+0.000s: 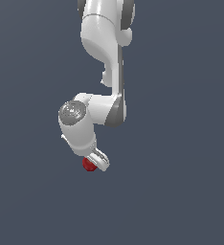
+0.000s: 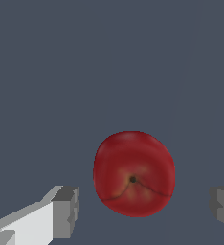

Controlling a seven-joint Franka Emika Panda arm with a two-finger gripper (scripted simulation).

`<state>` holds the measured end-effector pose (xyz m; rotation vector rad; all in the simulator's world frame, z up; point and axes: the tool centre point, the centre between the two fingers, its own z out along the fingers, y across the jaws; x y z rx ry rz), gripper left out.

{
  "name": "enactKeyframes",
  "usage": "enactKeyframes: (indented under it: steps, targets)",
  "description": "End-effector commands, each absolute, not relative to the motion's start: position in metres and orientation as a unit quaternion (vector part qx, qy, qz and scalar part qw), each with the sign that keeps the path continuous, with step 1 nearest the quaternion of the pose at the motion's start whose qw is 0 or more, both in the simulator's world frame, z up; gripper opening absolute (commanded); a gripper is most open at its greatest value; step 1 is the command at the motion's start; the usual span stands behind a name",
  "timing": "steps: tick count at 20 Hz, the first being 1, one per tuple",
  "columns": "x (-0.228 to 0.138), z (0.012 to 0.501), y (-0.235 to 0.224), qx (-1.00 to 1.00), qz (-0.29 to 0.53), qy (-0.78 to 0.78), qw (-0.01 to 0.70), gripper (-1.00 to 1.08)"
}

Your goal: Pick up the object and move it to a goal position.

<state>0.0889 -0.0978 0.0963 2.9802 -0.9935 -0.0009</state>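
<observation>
Fingertips (image 2: 66,213) are showing nearest to my wrist camera, one pale grey pad on each side of the object (image 2: 134,173), and I am seeing open gaps between each pad and the fruit's skin. So the gripper (image 2: 145,208) is standing spread, its jaws well wider than the object and touching it on neither side.

Between those pads the object is filling the middle of the wrist view: a dark red, roundish lump like an apple, glossy, with a lighter orange-red patch around a small black dimple. Two thin dark creases are running outward from that dimple. Its outline is slightly lopsided rather than a true sphere.

Beyond the object I am seeing only flat slate-grey ground.

Looking from the exterior camera, farther off, I am seeing the object (image 1: 89,164) as a tiny red blob just beside the gripper (image 1: 97,161), on its side toward the exterior view's left and partly tucked under the white hand. The white arm (image 1: 106,67) is rising above the gripper and bending at a grey-capped joint (image 1: 72,113). Whether the object is resting on the ground I cannot tell.
</observation>
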Motion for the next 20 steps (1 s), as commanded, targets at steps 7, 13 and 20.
enactKeyframes:
  steps: [7,13,20]
  targets:
    - [0.088,0.063,-0.098,0.948,0.000,-0.318,0.000,1.00]
    - [0.089,0.045,-0.098,0.948,0.000,-0.319,0.000,1.00]
    - [0.090,0.047,-0.098,0.948,0.000,-0.319,0.000,-1.00]
